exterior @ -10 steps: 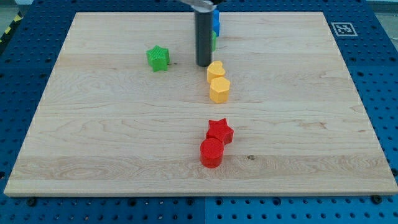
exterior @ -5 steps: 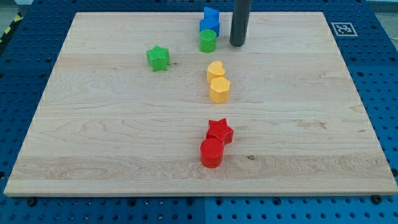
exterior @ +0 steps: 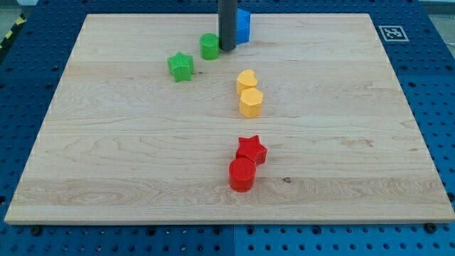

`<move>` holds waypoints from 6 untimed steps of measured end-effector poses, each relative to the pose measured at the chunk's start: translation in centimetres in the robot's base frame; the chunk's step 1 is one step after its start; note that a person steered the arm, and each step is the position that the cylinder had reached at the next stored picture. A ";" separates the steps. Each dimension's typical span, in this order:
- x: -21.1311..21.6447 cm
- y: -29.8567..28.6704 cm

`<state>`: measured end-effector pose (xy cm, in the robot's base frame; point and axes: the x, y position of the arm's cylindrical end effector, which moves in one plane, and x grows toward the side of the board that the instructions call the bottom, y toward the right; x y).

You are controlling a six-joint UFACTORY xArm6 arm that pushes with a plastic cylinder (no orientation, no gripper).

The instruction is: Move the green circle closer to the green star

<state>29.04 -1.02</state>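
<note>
The green circle [exterior: 209, 46] sits near the view's top, a short gap up and right of the green star [exterior: 180, 66]. My tip [exterior: 227, 48] stands right against the green circle's right side. The dark rod rises out of the view's top and hides part of the blue blocks [exterior: 242, 25] behind it.
A yellow heart [exterior: 246, 79] and a yellow hexagon [exterior: 250, 102] sit together below my tip. A red star [exterior: 250, 149] and a red circle [exterior: 242, 174] sit together lower down. The wooden board [exterior: 106, 142] ends in blue pegboard on all sides.
My tip swung from the green circle's right side leftward and pushed the circle left, toward the green star. The other blocks have not moved.
</note>
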 end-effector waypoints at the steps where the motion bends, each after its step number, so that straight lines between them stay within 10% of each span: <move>1: 0.0 -1.3; 6: 1.3 -3.3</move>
